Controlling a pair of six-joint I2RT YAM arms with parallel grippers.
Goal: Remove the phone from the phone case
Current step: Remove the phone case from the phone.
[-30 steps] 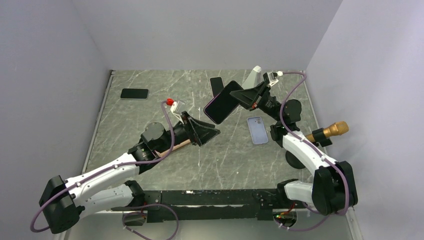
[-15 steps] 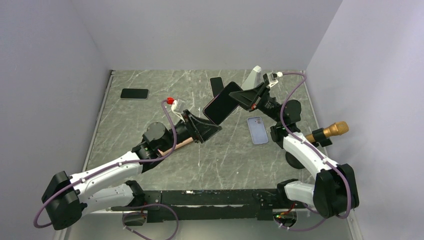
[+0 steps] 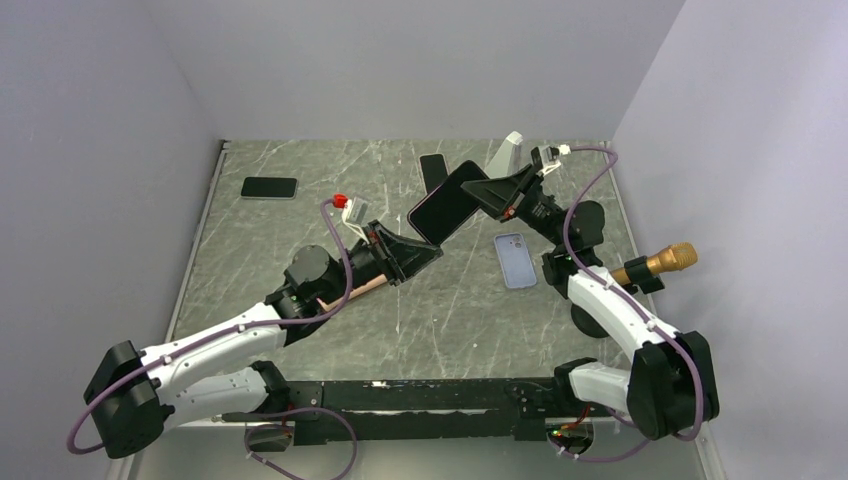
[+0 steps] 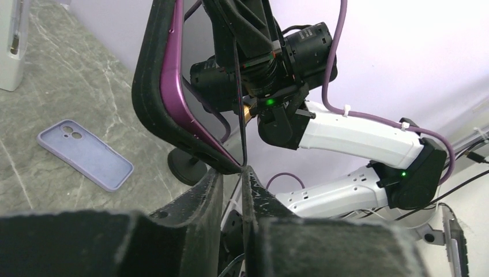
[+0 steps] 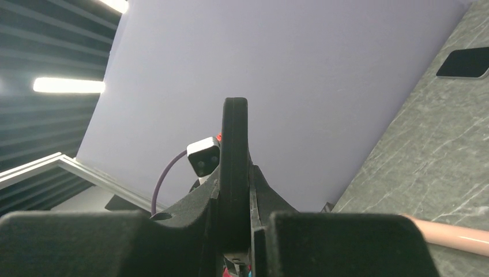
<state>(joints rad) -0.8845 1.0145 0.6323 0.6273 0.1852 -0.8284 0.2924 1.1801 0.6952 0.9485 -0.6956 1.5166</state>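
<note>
Jaws of the left gripper (image 4: 233, 176), apart a second ago, now pinch the corner of the cased phone (image 3: 447, 203), which the right gripper (image 3: 480, 188) clamps aloft beside the lilac case (image 3: 515, 260), readying separation.

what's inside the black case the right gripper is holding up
A purple phone, seated in the black case; its purple edge and screen show. Its back is covered by the case.
</note>
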